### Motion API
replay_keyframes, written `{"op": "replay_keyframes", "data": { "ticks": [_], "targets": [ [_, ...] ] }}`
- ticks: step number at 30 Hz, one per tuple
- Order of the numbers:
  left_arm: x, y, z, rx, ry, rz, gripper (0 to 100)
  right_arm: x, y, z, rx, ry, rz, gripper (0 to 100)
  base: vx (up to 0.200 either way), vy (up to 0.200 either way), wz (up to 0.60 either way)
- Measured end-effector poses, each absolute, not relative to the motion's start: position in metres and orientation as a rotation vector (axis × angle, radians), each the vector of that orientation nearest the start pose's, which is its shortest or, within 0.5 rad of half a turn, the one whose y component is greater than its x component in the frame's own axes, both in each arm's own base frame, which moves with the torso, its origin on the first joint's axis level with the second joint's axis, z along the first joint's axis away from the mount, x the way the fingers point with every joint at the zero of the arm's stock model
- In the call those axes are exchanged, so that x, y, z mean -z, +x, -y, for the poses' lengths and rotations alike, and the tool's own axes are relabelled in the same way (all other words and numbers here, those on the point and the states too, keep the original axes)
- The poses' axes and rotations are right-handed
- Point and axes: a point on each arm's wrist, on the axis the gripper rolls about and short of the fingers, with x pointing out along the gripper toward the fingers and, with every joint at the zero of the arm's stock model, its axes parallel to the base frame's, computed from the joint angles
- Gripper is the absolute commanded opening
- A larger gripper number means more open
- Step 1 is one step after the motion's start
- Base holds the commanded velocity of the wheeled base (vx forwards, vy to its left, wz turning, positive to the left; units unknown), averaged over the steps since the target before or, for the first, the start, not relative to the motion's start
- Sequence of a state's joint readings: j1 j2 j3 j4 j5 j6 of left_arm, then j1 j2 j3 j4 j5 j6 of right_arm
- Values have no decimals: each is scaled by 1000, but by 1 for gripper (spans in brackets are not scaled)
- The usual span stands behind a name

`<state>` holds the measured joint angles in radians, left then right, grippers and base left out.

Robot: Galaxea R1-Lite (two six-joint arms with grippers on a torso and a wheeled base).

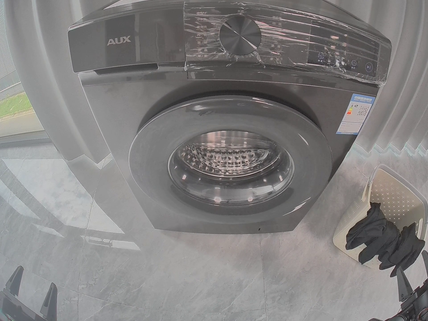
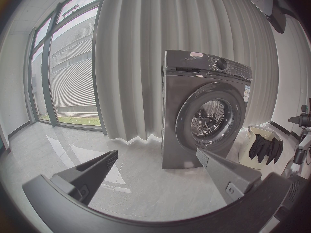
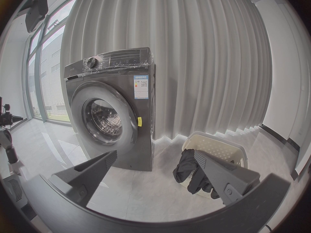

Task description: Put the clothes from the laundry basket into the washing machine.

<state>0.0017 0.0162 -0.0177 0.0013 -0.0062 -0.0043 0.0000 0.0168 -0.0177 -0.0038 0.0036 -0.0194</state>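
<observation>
The washing machine point(image 1: 230, 82) bears a logo point(image 1: 118, 40) on its drawer front and an illegibly small-printed label point(image 1: 355, 114).

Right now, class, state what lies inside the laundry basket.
Dark clothes hang over the rim of the laundry basket; its perforated back wall shows. The floor under the clothes is covered, so anything lying there cannot be seen.

Closed washing machine point(image 1: 232, 112) — dark clothes point(image 1: 383, 239) draped over the laundry basket point(image 1: 397, 197) rim, right of it.
</observation>
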Motion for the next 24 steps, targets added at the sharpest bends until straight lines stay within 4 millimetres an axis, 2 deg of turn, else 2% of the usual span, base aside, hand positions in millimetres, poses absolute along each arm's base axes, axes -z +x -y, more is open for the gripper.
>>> {"op": "replay_keyframes", "data": {
  "ticks": [9, 15, 24],
  "targets": [
    [-81, -23, 0, 0, -3, 0, 100, -81, -23, 0, -4, -18, 6, 100, 0, 0, 0],
    [-81, -23, 0, -3, -1, 0, 100, -81, -23, 0, -4, -20, 8, 100, 200, 0, 0],
    [-81, -23, 0, -4, -2, 1, 100, -81, -23, 0, -12, -12, 8, 100, 0, 0, 0]
  ]
}}
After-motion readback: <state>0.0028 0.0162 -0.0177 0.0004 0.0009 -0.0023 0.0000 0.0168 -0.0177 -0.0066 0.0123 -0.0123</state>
